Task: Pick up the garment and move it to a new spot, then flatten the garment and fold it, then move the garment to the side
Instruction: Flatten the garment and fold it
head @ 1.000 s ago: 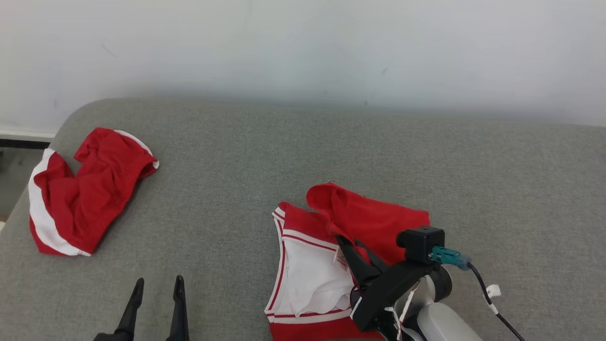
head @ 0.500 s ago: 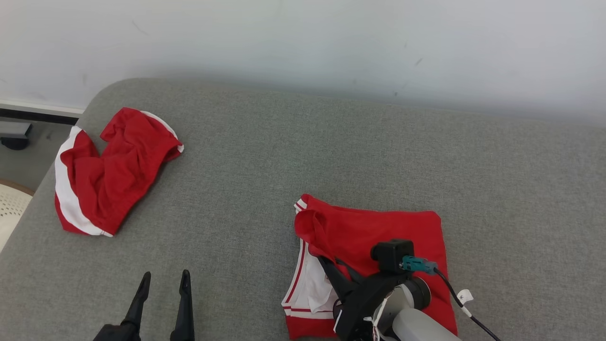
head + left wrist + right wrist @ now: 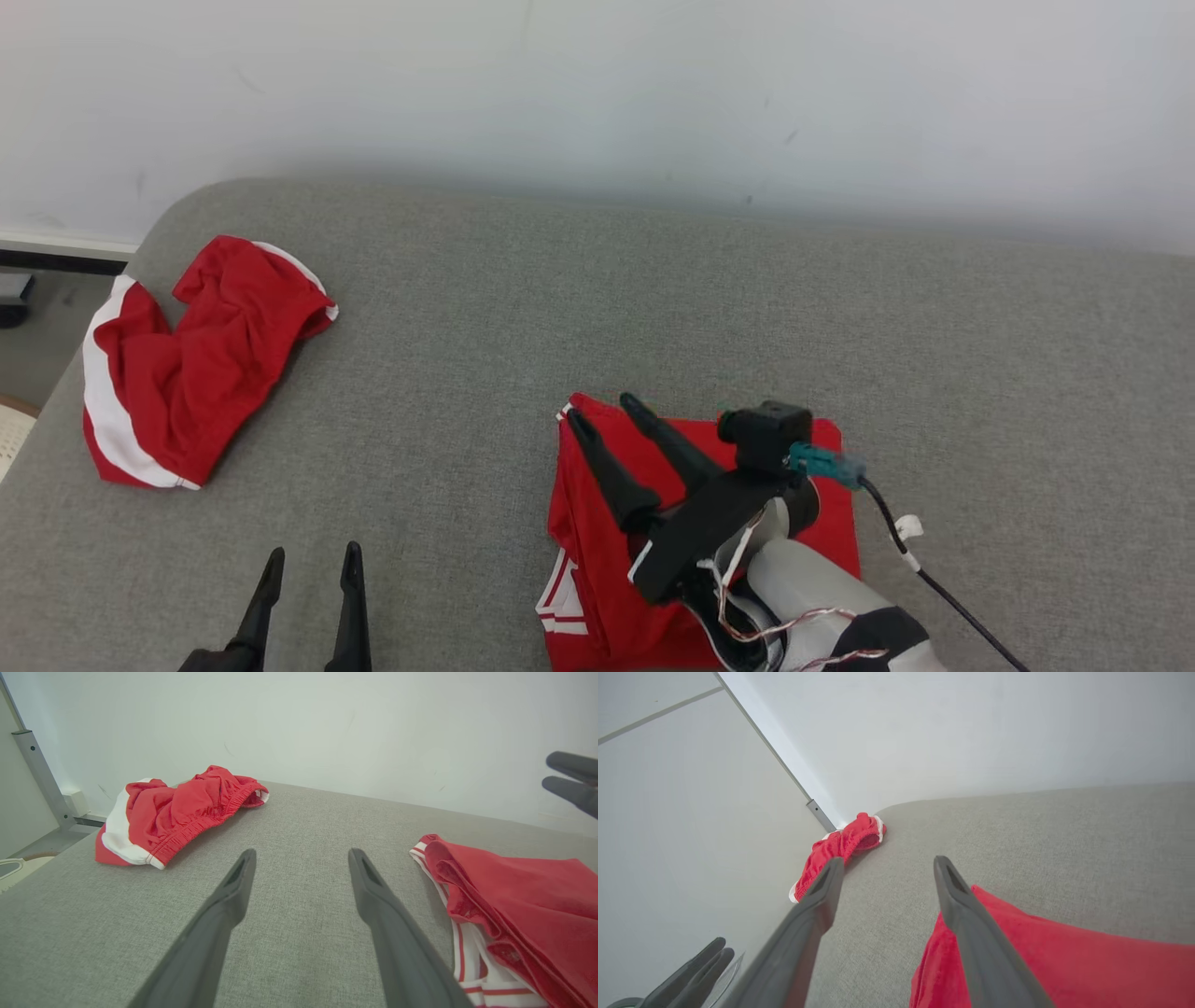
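R gripper jaws wide, empty, at upper-left corner of folded red garment w/ white-striped trim, lower centre of head frame on grey fabric surface. L gripper wide, empty, lower left. Risk imo: fingertip snags top layer, fold springs open; single-pinch sideways move could unfold it. I see no legible text/labels.

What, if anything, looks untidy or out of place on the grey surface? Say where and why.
The crumpled garment lies bunched at the far left corner of the grey surface, close to its edge. The folded garment is not neat: its striped hem pokes out at the near left.
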Controlling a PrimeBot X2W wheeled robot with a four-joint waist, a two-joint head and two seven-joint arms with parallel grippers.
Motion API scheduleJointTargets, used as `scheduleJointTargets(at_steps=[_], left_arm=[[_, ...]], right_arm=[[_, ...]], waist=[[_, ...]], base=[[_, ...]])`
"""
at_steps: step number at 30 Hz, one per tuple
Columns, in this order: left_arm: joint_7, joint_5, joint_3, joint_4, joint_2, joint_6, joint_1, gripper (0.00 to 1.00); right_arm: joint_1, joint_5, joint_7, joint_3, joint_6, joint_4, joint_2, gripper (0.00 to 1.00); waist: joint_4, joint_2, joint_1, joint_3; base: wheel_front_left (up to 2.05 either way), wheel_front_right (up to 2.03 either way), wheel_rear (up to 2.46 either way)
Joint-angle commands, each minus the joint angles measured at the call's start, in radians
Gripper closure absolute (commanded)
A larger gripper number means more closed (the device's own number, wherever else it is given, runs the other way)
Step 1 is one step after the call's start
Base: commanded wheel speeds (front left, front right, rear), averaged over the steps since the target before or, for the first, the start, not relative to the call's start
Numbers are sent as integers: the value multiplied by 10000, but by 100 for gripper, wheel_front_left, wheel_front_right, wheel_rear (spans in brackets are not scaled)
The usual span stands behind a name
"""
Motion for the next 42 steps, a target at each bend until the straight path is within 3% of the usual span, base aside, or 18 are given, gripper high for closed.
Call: scheduleJointTargets(at_steps=[1, 7, 15, 26, 27, 29, 30, 42], left_arm=[[-33, 6, 64, -39, -4, 36, 203, 0], [-33, 154, 262, -202, -2, 6, 439, 0], [-33, 284, 557, -401, -5, -48, 759, 0], [-32, 403, 736, -529, -6, -87, 993, 0], [-33, 405, 729, -533, -2, -76, 979, 0], [-32, 403, 705, -560, -4, -85, 946, 0], [-32, 408, 691, -568, -2, -90, 936, 0], [-33, 961, 567, -625, -4, -130, 806, 0]], right_arm=[[-149, -107, -156, -214, -19, -123, -13, 0], [79, -848, -416, -1559, -19, -733, -808, 0], [1836, -2294, -437, -4355, -19, -1891, -1515, 0], [4141, -4688, -441, -6482, -19, -3045, -819, 0], [4280, -4815, -442, -6566, -19, -3036, -789, 4], [4479, -5014, -441, -6640, -19, -2893, -721, 88], [4542, -5093, -441, -6622, -19, -2795, -707, 100], [4126, -5458, -443, -6074, -19, -1534, -658, 100]], waist=[[-121, 0, 0, -104], [-275, 0, 0, -291], [-461, 0, 0, -501], [-750, 0, 0, -605], [-752, 0, 0, -610], [-743, 0, 0, -613], [-734, 0, 0, -615], [-490, 0, 0, -460]], base=[[0, 0, 0], [0, 0, 0], [0, 0, 0], [0, 0, 0], [0, 0, 0], [0, 0, 0], [0, 0, 0], [0, 0, 0]])
